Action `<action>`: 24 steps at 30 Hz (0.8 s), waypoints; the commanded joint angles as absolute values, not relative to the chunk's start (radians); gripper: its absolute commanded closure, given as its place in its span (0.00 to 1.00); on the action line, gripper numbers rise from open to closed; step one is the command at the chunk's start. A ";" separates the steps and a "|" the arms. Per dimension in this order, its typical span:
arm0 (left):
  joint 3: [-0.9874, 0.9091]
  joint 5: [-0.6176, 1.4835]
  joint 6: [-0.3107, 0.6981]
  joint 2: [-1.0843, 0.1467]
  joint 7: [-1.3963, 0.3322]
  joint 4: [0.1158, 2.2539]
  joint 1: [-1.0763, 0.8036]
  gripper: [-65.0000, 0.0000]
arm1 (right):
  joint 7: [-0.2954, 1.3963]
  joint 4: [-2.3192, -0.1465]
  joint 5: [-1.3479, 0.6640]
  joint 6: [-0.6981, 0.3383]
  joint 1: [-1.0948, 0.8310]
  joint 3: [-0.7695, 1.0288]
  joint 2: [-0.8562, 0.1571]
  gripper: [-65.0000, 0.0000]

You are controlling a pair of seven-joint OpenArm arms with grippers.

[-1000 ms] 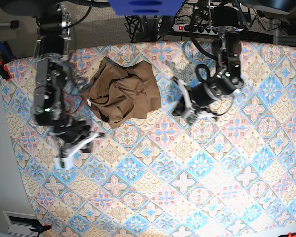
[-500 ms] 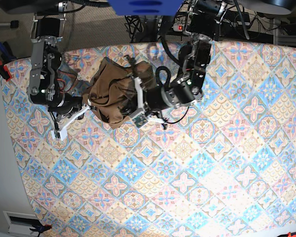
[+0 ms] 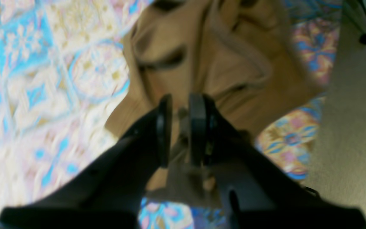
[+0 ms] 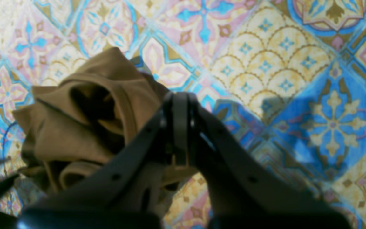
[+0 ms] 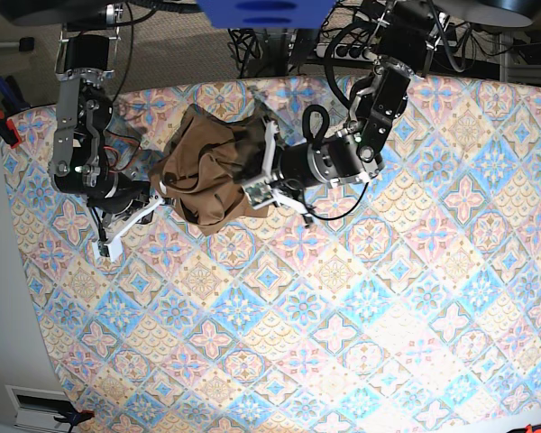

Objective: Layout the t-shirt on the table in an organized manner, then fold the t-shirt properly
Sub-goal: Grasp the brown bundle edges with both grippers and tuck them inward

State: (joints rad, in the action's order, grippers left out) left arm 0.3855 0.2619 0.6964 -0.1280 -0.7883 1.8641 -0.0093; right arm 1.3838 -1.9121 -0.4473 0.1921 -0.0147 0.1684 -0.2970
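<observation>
You are at the very start of this job: nothing is laid out and nothing is folded. The t-shirt [image 5: 218,173] sits as a crumpled brown heap near the table's [image 5: 361,325] far edge, toward the side your right arm works, with most of the patterned surface bare in front of it. In the base view you see deep wrinkles and overlapping folds, no sleeve or hem spread flat, and you cannot tell which part of the garment is which.

Your left gripper [image 3: 178,127] hangs over the heap's edge with its jaws parted by a narrow gap. Through that gap you see brown cloth, but the left wrist view is blurred, so you cannot tell whether any fabric is pinched between the pads or merely lies beneath them. Treat it as not yet a secure hold.

Your right gripper [image 4: 179,127] has its jaws pressed fully together just beside the heap's other side. In the right wrist view a fold of the shirt lies next to the fingers, yet nothing shows between them, so it appears to hold nothing.

What remains is everything: you need a grip on two edges, then to pull the garment open and flat, smooth it, and only then fold it.
</observation>
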 commanded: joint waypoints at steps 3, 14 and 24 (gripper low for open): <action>0.390 0.280 0.698 -0.113 -0.765 1.885 0.007 0.85 | 1.369 -1.926 -0.455 0.189 0.002 0.171 -0.306 1.00; 0.512 0.110 0.698 -0.113 -0.765 1.876 0.038 0.77 | 1.369 -1.925 -0.455 0.189 0.005 0.174 -0.303 1.00; 0.585 0.001 0.698 -0.110 -0.553 1.667 0.099 0.77 | 1.369 -1.925 -0.455 0.189 0.005 0.174 -0.303 1.00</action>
